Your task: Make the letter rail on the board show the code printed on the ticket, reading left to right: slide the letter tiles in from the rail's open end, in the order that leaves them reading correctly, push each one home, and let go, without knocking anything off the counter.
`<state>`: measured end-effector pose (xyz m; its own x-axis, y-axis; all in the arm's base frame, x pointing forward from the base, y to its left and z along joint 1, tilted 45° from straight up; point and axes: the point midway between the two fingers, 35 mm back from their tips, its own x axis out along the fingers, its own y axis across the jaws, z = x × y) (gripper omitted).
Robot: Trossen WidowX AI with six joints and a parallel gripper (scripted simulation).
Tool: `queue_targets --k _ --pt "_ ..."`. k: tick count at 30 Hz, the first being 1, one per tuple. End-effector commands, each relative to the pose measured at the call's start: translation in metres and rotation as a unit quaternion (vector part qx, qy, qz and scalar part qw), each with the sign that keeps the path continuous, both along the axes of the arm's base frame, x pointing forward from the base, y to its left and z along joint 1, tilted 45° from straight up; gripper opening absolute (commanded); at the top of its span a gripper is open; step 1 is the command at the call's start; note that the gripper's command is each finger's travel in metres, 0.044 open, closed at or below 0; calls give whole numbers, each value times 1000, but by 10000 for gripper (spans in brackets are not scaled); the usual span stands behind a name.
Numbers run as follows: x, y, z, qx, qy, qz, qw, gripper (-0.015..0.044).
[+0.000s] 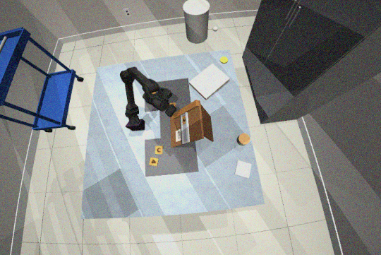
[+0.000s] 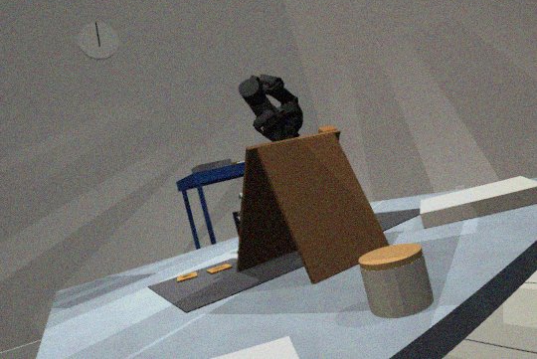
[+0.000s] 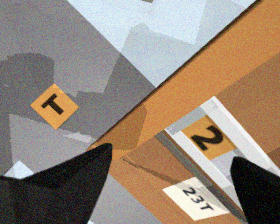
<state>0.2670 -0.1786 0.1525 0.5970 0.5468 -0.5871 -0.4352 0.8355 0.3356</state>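
The brown sloped board (image 1: 194, 123) (image 2: 318, 194) carries a pale rail (image 1: 185, 138) (image 3: 261, 147). The 2 tile (image 3: 208, 138) (image 1: 183, 120) lies in the rail near its left end, as the code reads. The white ticket (image 3: 195, 198) (image 1: 178, 135), printed 23T, is beside the rail. The T tile (image 3: 54, 106) lies flat on the dark mat, left of the board in the wrist view. The C tile (image 1: 159, 150) and A tile (image 1: 153, 162) lie on the mat. My gripper (image 3: 171, 157) (image 1: 171, 111) is open and empty above the board, its right finger overlapping the rail in view. No 3 tile is visible.
An orange-lidded jar (image 1: 243, 139) (image 2: 398, 288) and a white card (image 1: 243, 169) are beyond the board. A flat white box (image 1: 209, 80) (image 2: 477, 200) and a yellow disc (image 1: 224, 60) lie at the upper right in the top view. The arm hides part of the mat.
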Motion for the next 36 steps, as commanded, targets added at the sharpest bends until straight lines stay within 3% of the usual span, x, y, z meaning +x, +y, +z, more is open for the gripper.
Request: queue_targets --k 1,18,36 --pt "9 70 7 123 167 -94 974 340" --pt "-5 167 13 261 394 -255 844 340" --pt "-52 250 7 347 575 -433 602 340"
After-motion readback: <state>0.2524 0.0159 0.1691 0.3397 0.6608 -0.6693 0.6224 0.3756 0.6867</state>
